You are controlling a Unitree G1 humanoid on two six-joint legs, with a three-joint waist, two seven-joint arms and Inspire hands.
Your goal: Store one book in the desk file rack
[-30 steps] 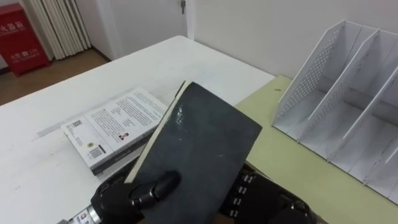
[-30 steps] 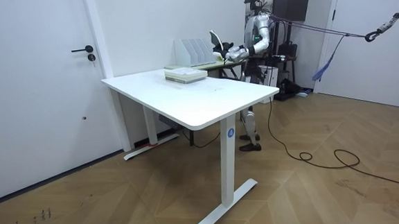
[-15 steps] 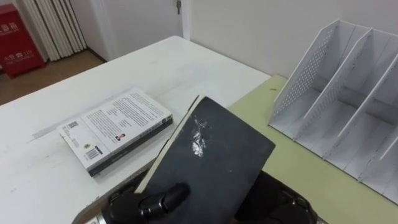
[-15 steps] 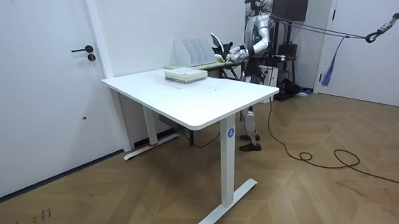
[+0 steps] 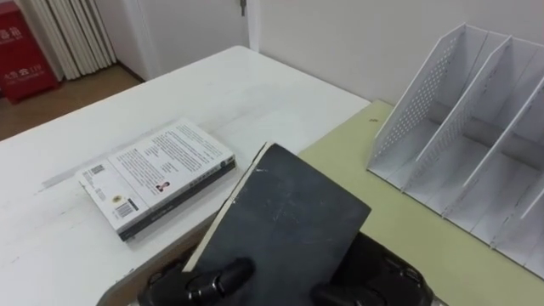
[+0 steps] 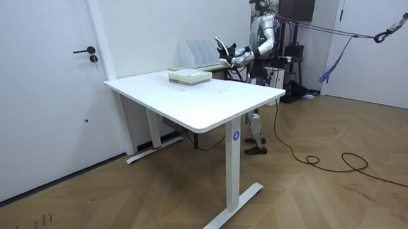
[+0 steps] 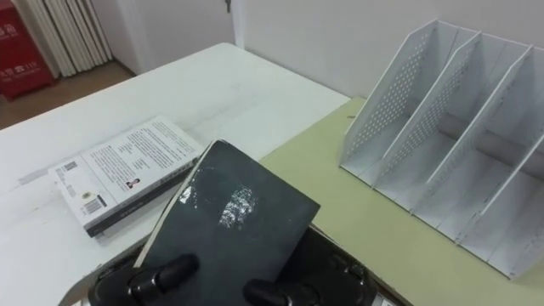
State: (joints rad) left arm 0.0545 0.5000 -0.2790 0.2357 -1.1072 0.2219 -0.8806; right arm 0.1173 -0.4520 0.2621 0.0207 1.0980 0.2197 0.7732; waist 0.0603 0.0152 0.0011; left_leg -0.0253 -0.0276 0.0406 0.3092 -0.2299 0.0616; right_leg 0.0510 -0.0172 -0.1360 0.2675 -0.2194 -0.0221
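The dark book (image 5: 285,223) is off the counter, held up close in front of the robot by the left hand at its near end. It tilts, its plain dark cover facing up and its pale page edge turned to the robot's left. The left hand (image 5: 197,280) grasps the near left corner, with its thumb curled over the cover and its fingers underneath. The right hand (image 5: 374,285) is at the near right side, still wide open and only starting to close.

The book hangs above the line where the white counter (image 5: 229,89) meets the pale green counter (image 5: 399,225). The white file rack (image 5: 476,161) stands on the green counter, ahead and to the robot's right. Its perforated dividers rise side by side and its open slots face the robot. The dark book is well apart from the rack and touches none of its walls.

To the left, a white-covered book (image 5: 157,174) lies flat on the white counter, near the held book but clear of it. A red cabinet (image 5: 21,42) stands on the floor beyond the counter's far left corner.

In the room view the robot stands upright behind the white counter, at the green one, with the dark book raised before its chest and the rack just beside it on the room view's left. A closed door (image 6: 46,88) is in the wall at the room view's left.
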